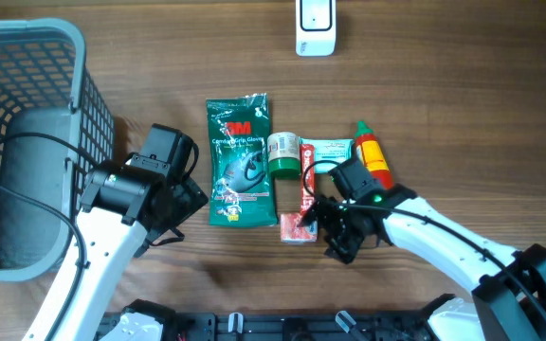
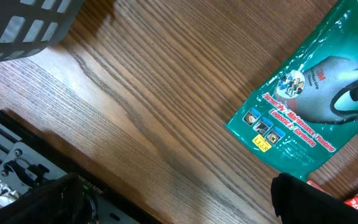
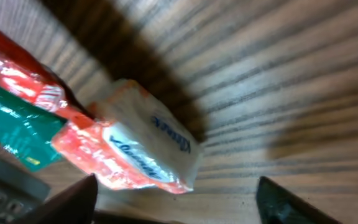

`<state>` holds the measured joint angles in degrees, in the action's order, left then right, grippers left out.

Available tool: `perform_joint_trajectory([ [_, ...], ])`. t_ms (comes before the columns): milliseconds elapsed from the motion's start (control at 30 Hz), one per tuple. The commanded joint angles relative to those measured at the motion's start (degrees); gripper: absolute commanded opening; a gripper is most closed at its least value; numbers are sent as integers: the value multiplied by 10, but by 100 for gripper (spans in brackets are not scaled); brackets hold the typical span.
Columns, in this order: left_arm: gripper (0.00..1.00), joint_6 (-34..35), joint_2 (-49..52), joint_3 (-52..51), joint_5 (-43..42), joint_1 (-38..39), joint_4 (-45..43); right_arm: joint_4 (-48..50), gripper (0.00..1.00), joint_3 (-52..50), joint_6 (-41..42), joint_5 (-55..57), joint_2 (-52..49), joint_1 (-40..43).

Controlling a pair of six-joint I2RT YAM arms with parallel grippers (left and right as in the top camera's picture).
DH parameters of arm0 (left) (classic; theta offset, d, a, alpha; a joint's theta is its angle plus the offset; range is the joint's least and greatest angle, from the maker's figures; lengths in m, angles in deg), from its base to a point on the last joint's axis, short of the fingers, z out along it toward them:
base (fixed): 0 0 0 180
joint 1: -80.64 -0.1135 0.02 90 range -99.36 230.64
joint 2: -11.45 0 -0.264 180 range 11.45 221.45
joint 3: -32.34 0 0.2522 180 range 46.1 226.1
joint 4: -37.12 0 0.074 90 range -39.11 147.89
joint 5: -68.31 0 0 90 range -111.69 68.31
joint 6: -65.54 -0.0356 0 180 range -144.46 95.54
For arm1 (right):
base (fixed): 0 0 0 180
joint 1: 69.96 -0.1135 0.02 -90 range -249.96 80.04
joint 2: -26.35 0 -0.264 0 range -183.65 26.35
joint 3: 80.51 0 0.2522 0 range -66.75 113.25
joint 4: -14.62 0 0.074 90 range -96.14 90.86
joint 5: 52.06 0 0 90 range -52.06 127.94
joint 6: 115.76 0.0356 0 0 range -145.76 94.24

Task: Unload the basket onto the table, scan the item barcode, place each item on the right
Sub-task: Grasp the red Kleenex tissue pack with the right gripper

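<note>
Now the right gripper [image 1: 323, 232] sits low over the table [image 1: 463, 85], a little toward the near edge from the middle, with its jaws spread apart and nothing held. The tissue pack [image 1: 297, 227] lies flat on the wood just in front of the fingertips, at the near end of the row of goods. In the right wrist view the pack [image 3: 145, 149], white with an orange-red end, lies ahead of the two dark fingers [image 3: 73, 202]. One finger is close beside its red end and the other is well clear across bare wood.

Behind the pack, toward the far edge, lies a red box [image 1: 307, 189]. Beside that are a green-lidded jar [image 1: 283, 156], a teal packet [image 1: 332, 150] and an orange bottle [image 1: 373, 159] with a green cap. A green glove packet [image 1: 240, 161] lies flat to the left of the jar.

The scanner [image 1: 314, 28] stands at the far edge, well apart from the pack.

The left gripper [image 1: 190, 210] hangs just left of the glove packet, fully spread and empty. Its wrist view shows only bare wood between the fingers, with the packet's lower corner [image 2: 278, 134] off to one side. A grey basket [image 1: 93, 114] fills the far left corner of the table.
</note>
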<state>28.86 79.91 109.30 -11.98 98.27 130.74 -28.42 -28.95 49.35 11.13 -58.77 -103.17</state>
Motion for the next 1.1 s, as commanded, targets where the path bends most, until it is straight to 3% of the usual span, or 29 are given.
perform_joint_trajectory([
  [0, 100, 10, 2, -1, 0, 3, 0, 0, 66, -2, 79, 101, 5, -33],
  [167, 100, 10, 2, -1, 0, 3, 0, 0, 22, -3, 106, 188, -1, -53],
  [300, 100, 10, 2, -1, 0, 3, 0, 18, 18, -4, 120, 214, -23, -54],
  [333, 100, 10, 2, -1, 0, 3, 0, 29, 20, -4, 117, 209, -31, -54],
  [367, 100, 10, 2, -1, 0, 3, 0, 40, 41, -4, 116, 198, -47, -56],
  [433, 100, 10, 2, -1, 0, 3, 0, 45, 65, -4, 117, 190, -64, -56],
  [500, 100, 10, 2, -1, -1, 3, 0, 48, 75, -4, 117, 176, -74, -56],
  [633, 100, 10, 2, -1, 0, 3, 0, 46, 79, -4, 117, 156, -77, -56],
  [667, 100, 10, 2, -1, 0, 3, 0, 47, 74, -4, 118, 163, -77, -56],
  [733, 100, 10, 2, -1, 0, 3, 0, 49, 43, -4, 120, 170, -78, -56],
  [800, 100, 10, 2, -1, 0, 3, 0, 51, 4, -4, 120, 172, -80, -56],
  [900, 100, 10, 2, -1, -1, 3, 0, 62, 4, -4, 106, 173, -84, -56],
  [1067, 100, 10, 2, -1, 0, 3, 0, 97, 4, -3, 9, 146, -67, -56],
])
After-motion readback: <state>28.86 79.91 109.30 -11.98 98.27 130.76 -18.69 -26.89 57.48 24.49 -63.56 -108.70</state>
